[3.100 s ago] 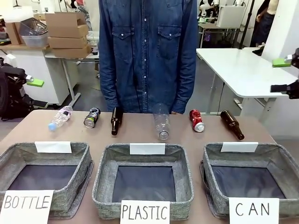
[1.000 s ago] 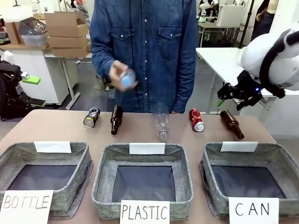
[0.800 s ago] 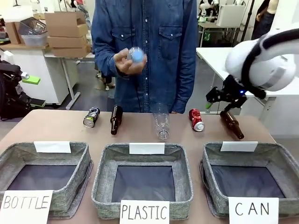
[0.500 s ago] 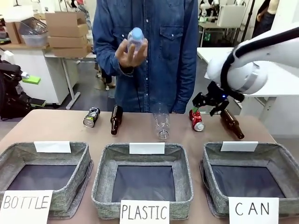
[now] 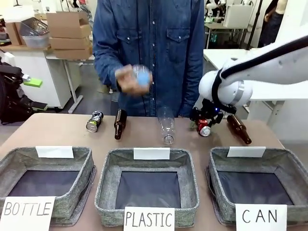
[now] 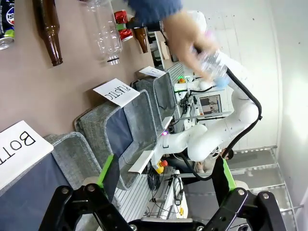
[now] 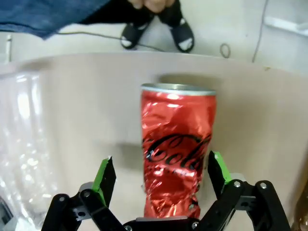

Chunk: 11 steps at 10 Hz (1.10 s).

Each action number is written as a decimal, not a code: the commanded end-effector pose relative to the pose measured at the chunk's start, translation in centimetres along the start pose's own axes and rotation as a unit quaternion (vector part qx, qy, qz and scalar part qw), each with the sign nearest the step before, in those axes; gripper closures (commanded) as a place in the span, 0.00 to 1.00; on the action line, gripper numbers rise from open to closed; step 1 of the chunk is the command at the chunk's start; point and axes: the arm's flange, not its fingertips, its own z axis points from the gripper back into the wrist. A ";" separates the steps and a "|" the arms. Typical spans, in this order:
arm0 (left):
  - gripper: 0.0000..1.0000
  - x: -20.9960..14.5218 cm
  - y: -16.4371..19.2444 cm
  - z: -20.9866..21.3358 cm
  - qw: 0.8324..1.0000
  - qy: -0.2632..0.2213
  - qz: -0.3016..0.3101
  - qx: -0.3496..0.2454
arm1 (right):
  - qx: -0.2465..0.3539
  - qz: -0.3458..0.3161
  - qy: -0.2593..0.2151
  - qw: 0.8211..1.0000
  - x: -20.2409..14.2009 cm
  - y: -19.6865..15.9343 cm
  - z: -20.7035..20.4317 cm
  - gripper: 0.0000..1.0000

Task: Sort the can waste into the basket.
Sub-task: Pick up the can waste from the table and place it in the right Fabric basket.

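- Right gripper (image 7: 161, 175), jaws spread wide, is straddling the dented red can (image 7: 177, 130), not yet clamping.
- Dark can (image 5: 95, 121) is lying untouched; CAN basket (image 5: 219, 161) is sitting empty, with both cans remaining.

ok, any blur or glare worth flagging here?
Front view: the person's hand and the small bottle in it are motion-smeared, the rest sharp. Left wrist view: that hand smeared too, heavy wide-angle bending. Right wrist view: red can sharp with bright glints; clear bottle at the edge soft.
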 end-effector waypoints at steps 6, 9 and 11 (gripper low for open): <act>0.00 -0.1 -0.2 -0.2 1.000 -0.009 -0.012 -0.014 | -0.026 -0.019 0.019 0.999 1.0 1.0 0.9 0.82; 0.00 -0.1 -0.2 -0.2 1.000 -0.009 -0.012 -0.014 | -0.034 -0.014 0.021 0.999 1.1 0.9 0.9 1.00; 0.00 -0.1 -0.2 -0.2 1.000 -0.009 -0.012 -0.014 | -0.028 -0.026 0.029 0.999 1.1 0.7 0.6 1.00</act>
